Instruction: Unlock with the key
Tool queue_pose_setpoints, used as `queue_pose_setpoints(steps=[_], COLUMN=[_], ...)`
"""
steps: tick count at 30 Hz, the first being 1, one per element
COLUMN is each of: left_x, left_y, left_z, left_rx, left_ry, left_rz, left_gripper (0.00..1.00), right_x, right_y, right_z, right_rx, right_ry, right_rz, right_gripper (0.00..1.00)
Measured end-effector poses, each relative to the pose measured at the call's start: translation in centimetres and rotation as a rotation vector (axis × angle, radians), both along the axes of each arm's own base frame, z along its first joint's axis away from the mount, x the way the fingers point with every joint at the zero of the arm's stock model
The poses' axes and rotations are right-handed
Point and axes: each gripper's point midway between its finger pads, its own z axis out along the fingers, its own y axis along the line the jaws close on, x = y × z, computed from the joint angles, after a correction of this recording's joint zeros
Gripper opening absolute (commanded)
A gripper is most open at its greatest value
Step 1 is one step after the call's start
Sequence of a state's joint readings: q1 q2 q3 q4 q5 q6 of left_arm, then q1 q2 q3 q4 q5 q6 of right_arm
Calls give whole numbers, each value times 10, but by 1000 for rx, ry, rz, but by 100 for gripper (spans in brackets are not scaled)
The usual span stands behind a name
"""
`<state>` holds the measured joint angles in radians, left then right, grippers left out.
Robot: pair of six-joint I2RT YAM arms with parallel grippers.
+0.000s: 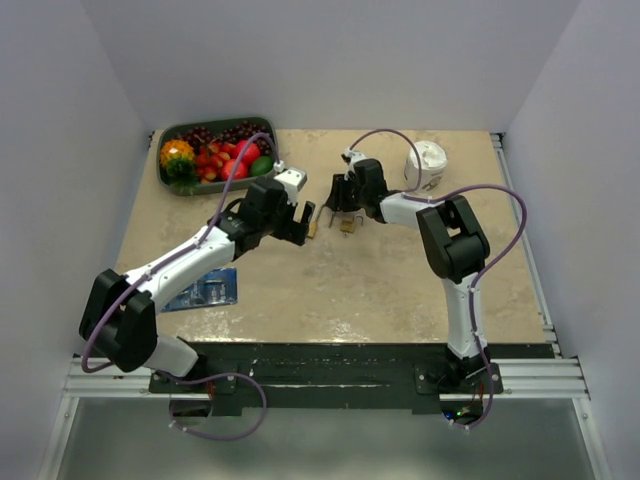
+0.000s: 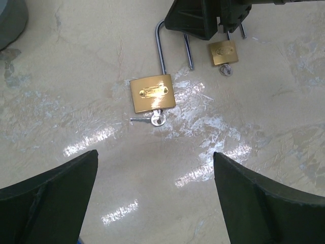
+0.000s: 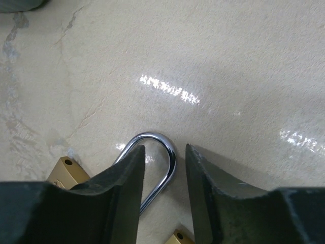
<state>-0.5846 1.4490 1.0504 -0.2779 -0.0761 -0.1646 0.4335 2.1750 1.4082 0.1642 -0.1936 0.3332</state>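
A large brass padlock (image 2: 152, 93) lies flat on the table, its long steel shackle (image 2: 161, 48) swung out of the body. The small silvery key (image 2: 155, 120) sticks out of its bottom edge. A smaller brass padlock (image 2: 223, 52) lies to the right, with a second silvery key (image 2: 225, 70) in it. My left gripper (image 2: 155, 154) is open and empty, hovering short of the large padlock. My right gripper (image 3: 164, 148) stands open over the shackle's bend (image 3: 170, 152); one leg of the steel loop runs between its fingers, which do not press on it.
A dark tray (image 1: 168, 178) of toy fruit stands at the back left. A white cup-like object (image 1: 428, 165) sits at the back right. A blue packet (image 1: 205, 290) lies under my left arm. White walls close in the table on three sides.
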Motion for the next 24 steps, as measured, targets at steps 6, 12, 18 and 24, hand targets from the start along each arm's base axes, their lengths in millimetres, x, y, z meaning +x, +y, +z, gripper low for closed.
queue_pose_setpoints(steps=[6,12,18,24], left_x=[-1,-3,7,22], left_y=[3,7,39,88], left_z=[8,18,31,56], left_rx=[-8,-34,-115,-264], left_ry=[-24,-57,-88,-156], left_rz=[8,22,131,311], left_gripper=[99,99,99,100], right_x=[3,0,-15,-21], right_y=[0,-2,-26,-86], right_z=[3,6,22,73], right_rx=[0,-3,43,115], right_ry=[-19,-24,-23,-113], right_rz=[4,6,-19,-135], right_gripper=[56,61,65,65])
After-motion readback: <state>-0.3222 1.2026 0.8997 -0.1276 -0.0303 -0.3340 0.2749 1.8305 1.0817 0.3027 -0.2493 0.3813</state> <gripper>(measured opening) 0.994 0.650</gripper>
